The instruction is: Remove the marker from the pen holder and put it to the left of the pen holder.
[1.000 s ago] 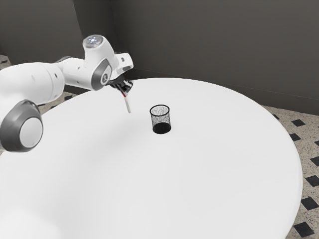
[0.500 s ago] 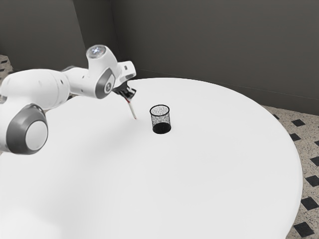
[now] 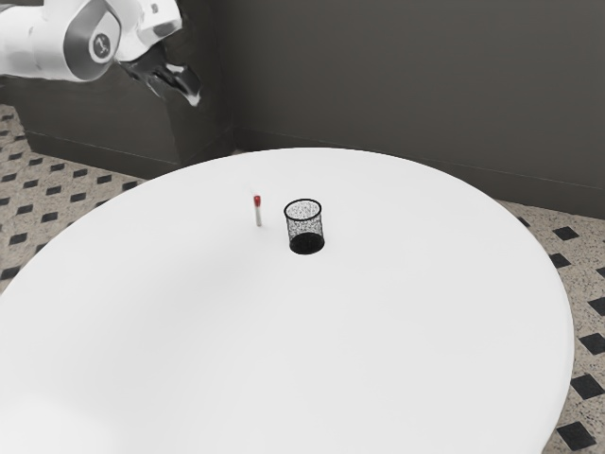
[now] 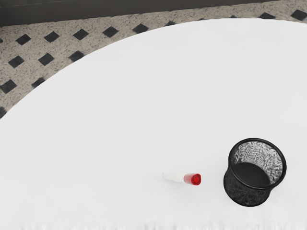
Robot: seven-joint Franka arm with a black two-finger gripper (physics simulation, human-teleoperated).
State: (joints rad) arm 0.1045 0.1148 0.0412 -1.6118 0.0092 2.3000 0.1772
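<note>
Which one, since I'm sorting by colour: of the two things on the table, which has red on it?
The slim white marker, whose one end is red. The round, open-topped black mesh pen holder beside it shows no red.

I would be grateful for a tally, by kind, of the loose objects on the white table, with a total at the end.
Marker, white with a red end: 1
Pen holder, black mesh: 1
Total: 2
</note>
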